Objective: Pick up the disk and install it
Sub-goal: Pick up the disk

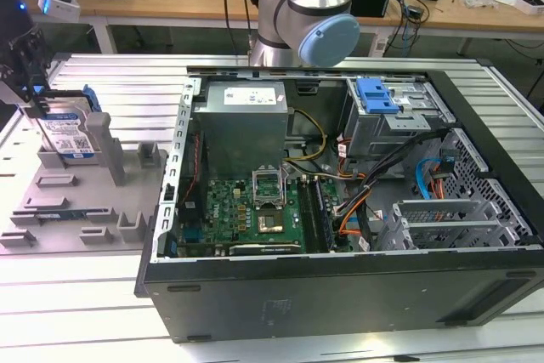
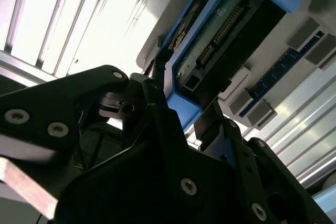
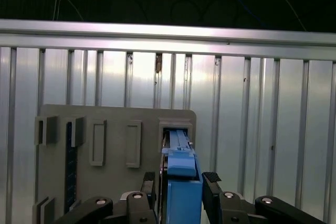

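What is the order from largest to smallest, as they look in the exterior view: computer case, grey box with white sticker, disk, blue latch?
1. computer case
2. grey box
3. disk
4. blue latch
The disk looks clearly larger than the blue latch.

Disk (image 1: 70, 132) upright in fixture (image 1: 81, 206), beside case (image 1: 340, 299)
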`<move>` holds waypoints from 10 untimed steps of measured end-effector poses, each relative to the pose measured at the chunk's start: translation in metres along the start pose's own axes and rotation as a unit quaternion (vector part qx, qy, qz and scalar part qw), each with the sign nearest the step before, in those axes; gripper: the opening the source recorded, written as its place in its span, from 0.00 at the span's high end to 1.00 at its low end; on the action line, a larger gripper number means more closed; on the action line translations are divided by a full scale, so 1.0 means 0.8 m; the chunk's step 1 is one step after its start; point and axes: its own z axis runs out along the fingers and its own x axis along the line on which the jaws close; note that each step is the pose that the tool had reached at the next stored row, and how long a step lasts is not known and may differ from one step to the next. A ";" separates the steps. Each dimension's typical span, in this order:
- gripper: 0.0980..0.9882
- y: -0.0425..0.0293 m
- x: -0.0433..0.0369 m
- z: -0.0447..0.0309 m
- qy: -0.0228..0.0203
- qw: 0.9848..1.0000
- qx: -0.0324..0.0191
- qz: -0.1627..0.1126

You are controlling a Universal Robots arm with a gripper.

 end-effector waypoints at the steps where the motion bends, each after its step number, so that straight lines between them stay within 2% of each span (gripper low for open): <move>1: 0.57 0.0000 0.000 0.0001 0.000 1.000 0.000 0.000; 3: 0.59 0.0000 0.000 0.0004 0.000 1.000 0.000 0.000; 4: 0.67 0.0001 0.000 0.0005 0.000 1.000 0.000 0.000; 10: 0.67 0.0001 0.001 0.0014 0.000 1.000 0.000 0.000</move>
